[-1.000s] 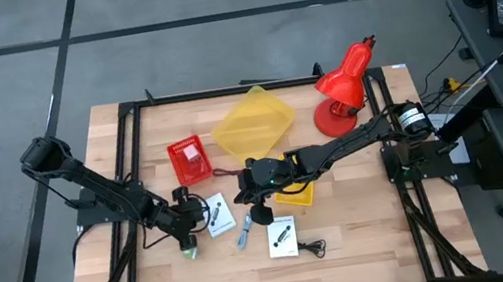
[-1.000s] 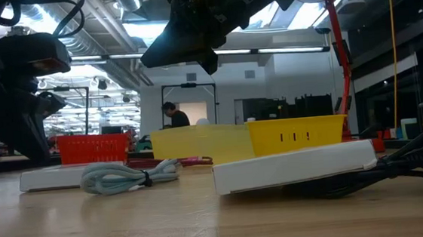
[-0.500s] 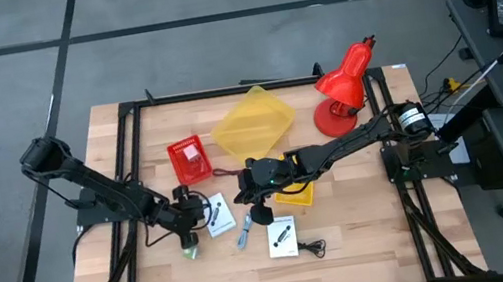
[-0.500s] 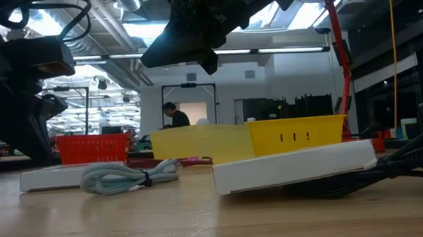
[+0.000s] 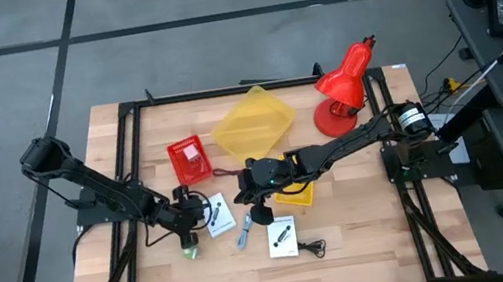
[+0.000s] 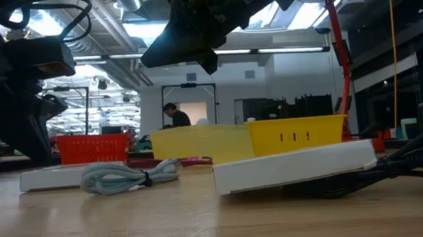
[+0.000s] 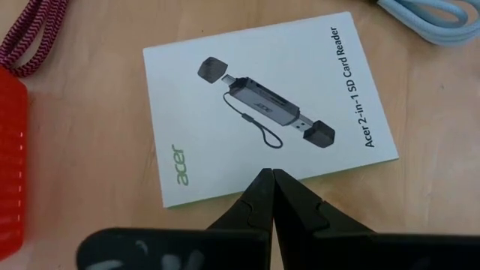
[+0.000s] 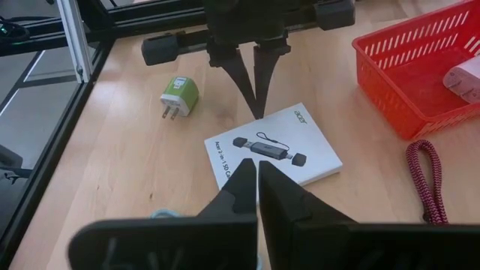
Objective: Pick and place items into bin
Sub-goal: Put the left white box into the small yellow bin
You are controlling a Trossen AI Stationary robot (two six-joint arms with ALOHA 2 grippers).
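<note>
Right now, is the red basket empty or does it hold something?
Not empty. The red basket holds a white-and-pink item; the high view also shows a white item inside.

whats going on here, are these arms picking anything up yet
Not yet. Both arms hang over the wooden table with nothing held. The left gripper is shut, its tips poised at the edge of a white card reader packet. The right gripper is shut too, facing that packet from the other side. A green plug, a red basket and a dark red cord lie nearby.
</note>
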